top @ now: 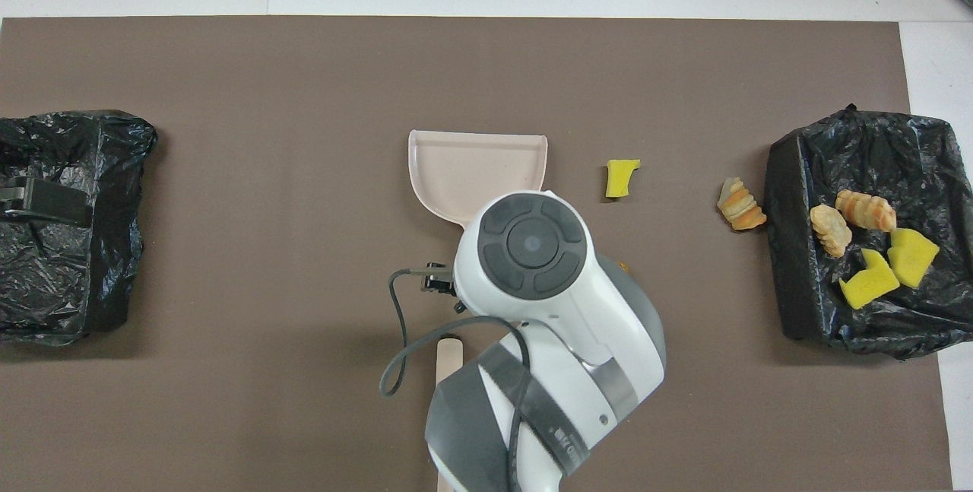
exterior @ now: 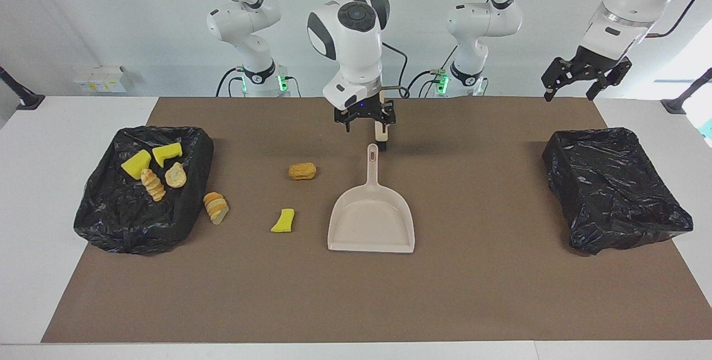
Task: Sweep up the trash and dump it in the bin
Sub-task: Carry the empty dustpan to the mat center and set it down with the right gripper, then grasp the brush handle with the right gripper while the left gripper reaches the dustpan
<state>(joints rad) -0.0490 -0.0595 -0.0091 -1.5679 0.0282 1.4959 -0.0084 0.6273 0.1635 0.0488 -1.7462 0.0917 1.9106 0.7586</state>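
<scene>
Brown-matted bench (exterior: 500,293): dustpan (exterior: 371,221) lies mid-bench, released; right gripper (exterior: 365,117) raised over its handle, jaws open, empty. Left gripper (exterior: 584,73) waits, jaws spread, empty.

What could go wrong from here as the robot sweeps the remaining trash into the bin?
1. The sliced bread lump lies right beside the bin wall; a sweep may wedge it there.
2. The right gripper, jaws open, hangs over where the dustpan handle meets the beige paddle; coming down off-centre could knock either askew.
</scene>
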